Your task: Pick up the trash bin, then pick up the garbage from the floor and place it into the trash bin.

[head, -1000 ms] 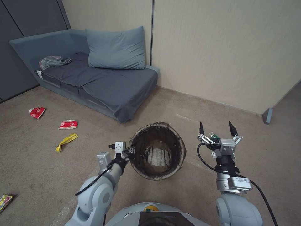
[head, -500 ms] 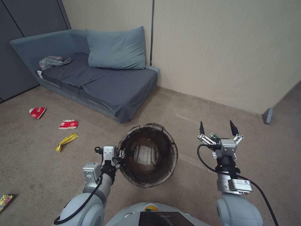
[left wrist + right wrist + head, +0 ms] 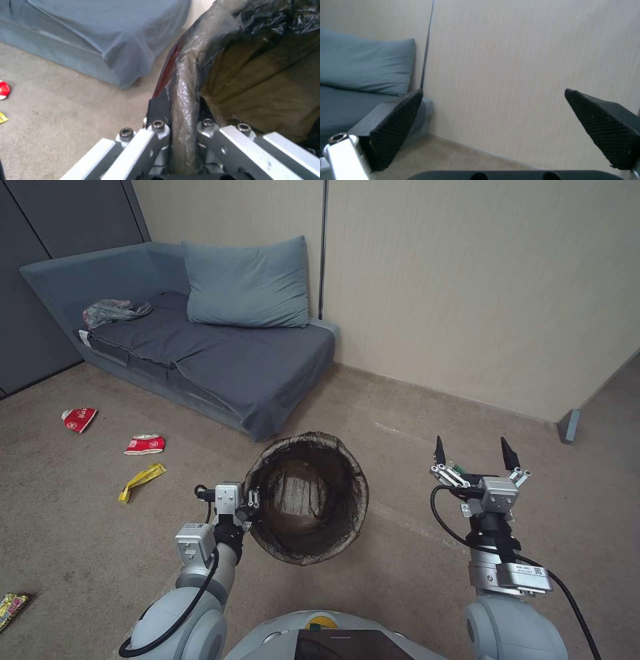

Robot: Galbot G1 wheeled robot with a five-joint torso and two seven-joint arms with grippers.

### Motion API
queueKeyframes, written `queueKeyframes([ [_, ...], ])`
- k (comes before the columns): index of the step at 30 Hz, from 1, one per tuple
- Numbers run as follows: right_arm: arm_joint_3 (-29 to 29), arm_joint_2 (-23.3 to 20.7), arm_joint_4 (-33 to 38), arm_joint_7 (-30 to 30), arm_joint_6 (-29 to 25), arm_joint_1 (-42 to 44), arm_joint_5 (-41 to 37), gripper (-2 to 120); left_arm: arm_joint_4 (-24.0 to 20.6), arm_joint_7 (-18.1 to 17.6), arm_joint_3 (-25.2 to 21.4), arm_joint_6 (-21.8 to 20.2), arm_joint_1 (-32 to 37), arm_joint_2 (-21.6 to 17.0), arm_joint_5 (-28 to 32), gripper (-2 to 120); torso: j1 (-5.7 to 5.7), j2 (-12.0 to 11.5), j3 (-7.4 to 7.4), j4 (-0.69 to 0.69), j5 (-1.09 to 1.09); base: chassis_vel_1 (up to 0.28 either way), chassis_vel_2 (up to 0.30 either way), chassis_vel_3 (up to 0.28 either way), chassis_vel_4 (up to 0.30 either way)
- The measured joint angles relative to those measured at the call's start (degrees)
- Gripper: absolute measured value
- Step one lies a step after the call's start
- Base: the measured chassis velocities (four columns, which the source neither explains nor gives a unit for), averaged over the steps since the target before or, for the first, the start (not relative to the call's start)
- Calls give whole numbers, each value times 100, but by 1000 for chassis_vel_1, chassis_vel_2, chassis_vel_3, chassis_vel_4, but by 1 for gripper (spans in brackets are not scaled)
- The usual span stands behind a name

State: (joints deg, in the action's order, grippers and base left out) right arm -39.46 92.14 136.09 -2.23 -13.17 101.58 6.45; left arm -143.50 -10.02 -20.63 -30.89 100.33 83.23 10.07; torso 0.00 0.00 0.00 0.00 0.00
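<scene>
While clenched on the liner-covered rim, left claw (image 3: 252,505) holds the round bin with dark brown-black liner bag (image 3: 307,497) tilted off the carpet; inside only liner visible. Right claw (image 3: 477,453) released, empty, beside it.

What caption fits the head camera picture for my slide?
Left claw clamps the trash bin rim; right claw waits open beside it.

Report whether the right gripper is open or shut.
Open: the right gripper holds its black fingertips wide apart with nothing between them.
</scene>
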Motion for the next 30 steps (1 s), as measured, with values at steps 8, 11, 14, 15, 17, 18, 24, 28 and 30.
queueKeyframes([
  [8,-13,0,-2,-19,24,-14,-55,100,9,-16,1,-17,-25,50,-37,3,0,0,0,0,0,0,0,0,0],
  [11,-14,0,-2,-20,27,-15,-57,100,11,-23,17,-17,-35,82,-53,3,0,0,0,0,0,0,0,0,0],
  [14,-35,0,-2,-16,43,-68,-156,100,15,-29,31,-17,-49,118,-60,3,0,0,0,1,0,-20,11,7,-9],
  [15,-35,0,-2,-16,43,-68,-156,100,15,-29,31,-17,-49,118,-60,3,0,0,0,1,0,-59,32,21,-27],
  [17,-30,0,-2,-18,37,-42,-126,100,17,-54,32,-15,-61,131,-56,3,0,0,0,0,0,-61,46,57,-45],
  [18,-44,0,-2,-15,38,-66,-144,100,17,-58,33,-15,-64,135,-52,3,0,0,0,0,0,-78,87,73,-87],
  [24,-57,0,-2,-4,44,-111,-193,100,20,-64,69,-16,-76,156,-37,3,0,0,0,0,1,-95,113,101,-106],
  [28,-59,0,-2,4,47,-118,-197,100,23,-71,87,-26,-87,170,-17,3,0,0,1,0,0,-77,96,71,-71],
  [30,-59,0,-3,4,47,-119,-197,100,23,-75,87,-28,-87,174,-12,3,0,0,1,0,0,-53,55,46,-54],
])
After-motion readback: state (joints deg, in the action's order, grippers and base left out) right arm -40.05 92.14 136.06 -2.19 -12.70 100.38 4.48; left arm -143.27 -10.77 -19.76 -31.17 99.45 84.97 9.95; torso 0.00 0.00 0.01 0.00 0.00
